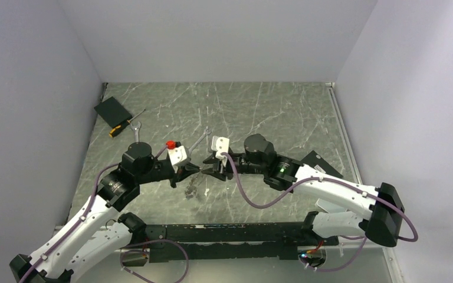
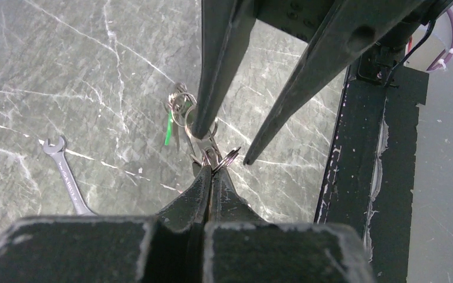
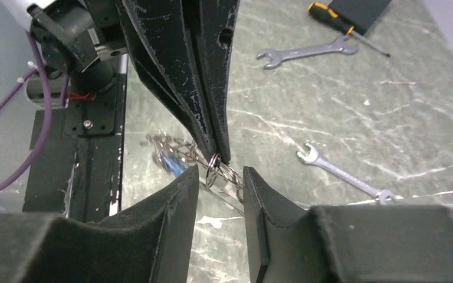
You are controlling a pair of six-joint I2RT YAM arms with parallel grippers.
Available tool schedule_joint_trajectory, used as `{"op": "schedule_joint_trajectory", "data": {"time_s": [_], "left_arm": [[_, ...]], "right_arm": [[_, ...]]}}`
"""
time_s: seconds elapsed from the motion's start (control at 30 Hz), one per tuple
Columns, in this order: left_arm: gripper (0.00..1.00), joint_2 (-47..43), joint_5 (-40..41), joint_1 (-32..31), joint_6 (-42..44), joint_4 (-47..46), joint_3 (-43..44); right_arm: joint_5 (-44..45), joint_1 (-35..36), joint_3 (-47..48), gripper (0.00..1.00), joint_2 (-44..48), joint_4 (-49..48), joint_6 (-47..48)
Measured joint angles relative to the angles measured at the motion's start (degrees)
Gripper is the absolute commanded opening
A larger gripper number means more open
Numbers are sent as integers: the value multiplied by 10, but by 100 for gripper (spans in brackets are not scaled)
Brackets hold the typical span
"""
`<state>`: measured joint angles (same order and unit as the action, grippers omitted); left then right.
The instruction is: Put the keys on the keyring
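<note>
Where left claw (image 2: pixel 212 172) pinches, keyring (image 2: pixel 211 154): thin silvery loops.

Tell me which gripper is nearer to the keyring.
Left. The left gripper is shut on the keyring, pinching it at its fingertips. The right gripper faces it from the opposite side, jaws open to either side of it, not gripping.

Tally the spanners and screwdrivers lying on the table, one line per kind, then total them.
Spanners: 2
Screwdrivers: 1
Total: 3
</note>
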<state>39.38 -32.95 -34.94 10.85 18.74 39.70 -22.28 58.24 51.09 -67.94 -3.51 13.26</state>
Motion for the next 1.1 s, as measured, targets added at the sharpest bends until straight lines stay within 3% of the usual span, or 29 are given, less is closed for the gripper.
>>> {"op": "schedule_joint_trajectory", "data": {"time_s": [0.5,0.73,0.93,1.1], "left_arm": [[0,9,1,0,0,13,0],[0,14,3,0,0,19,0],[0,14,5,0,0,24,0],[32,12,12,0,-2,25,0]], "right_arm": [[-23,5,38,31,-41,52,22],[-25,7,45,0,-56,54,28],[-23,7,49,0,-59,64,37],[-19,7,45,0,-56,59,39]]}}
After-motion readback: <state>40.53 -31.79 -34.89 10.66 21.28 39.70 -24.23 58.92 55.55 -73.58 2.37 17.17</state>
